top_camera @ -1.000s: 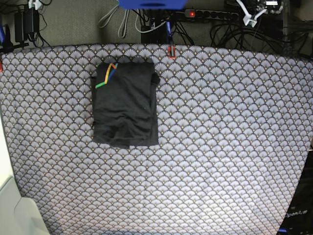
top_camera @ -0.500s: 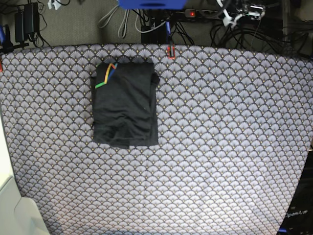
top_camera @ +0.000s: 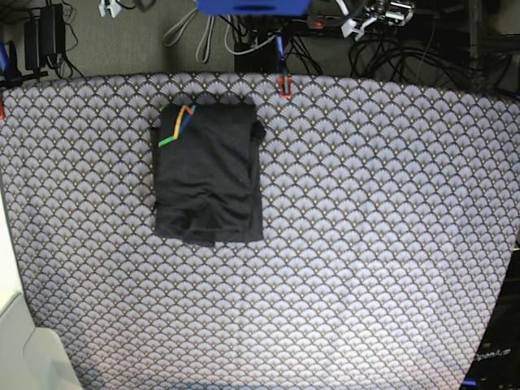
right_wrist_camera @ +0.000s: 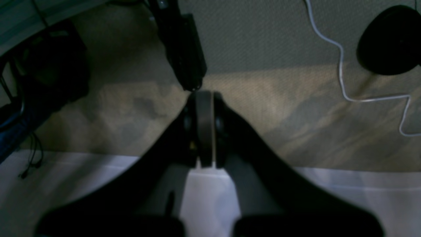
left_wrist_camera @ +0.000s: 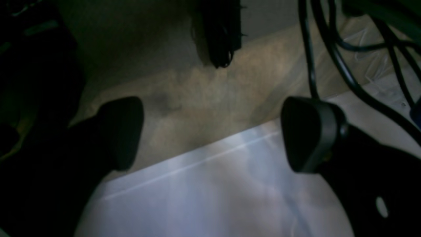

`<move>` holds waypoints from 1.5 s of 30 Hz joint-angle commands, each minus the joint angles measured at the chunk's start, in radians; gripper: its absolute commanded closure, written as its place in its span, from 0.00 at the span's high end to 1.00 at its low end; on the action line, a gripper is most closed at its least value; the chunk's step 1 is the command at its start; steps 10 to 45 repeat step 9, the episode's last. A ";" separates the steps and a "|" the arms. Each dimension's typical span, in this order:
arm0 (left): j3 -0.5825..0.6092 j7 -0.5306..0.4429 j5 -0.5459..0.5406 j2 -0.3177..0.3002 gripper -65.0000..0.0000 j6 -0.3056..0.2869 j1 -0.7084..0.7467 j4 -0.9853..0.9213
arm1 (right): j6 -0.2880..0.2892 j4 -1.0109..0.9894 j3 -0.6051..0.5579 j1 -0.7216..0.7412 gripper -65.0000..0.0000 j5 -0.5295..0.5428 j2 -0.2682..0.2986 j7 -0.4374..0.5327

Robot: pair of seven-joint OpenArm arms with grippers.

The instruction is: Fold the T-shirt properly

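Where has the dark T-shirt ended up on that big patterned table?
In the base view the T-shirt lies folded on the tablecloth, left of centre, near the far edge.

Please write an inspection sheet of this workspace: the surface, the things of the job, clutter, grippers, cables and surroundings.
Surface: scallop-print tablecloth, lying flat.
Job's things: T-shirt, folded into a compact rectangle, striped mark at its far left corner.
Clutter: nothing seen on the cloth.
Grippers: left gripper open and empty; right gripper shut, holding nothing; both off the table, over the floor.
Cables: black cables and a power strip behind the far edge.
Surroundings: carpet floor.
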 commanded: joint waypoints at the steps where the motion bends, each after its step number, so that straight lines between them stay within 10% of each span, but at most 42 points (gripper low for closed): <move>1: 0.001 -0.004 0.005 -0.004 1.00 -0.008 -0.002 0.004 | 0.006 0.006 0.003 -0.007 0.00 0.001 0.013 0.005; 3: 0.001 -0.005 0.002 -0.002 0.94 -0.008 -0.002 0.010 | 0.006 0.008 0.003 -0.007 0.00 0.001 0.013 0.005; 9: -0.016 -0.007 -0.004 -0.002 0.12 0.004 -0.004 0.010 | 0.006 0.003 0.002 0.013 0.00 0.000 0.014 0.007; 45: -0.016 -0.007 -0.004 -0.002 0.12 0.004 -0.004 0.010 | 0.006 0.003 0.002 0.013 0.00 0.000 0.014 0.007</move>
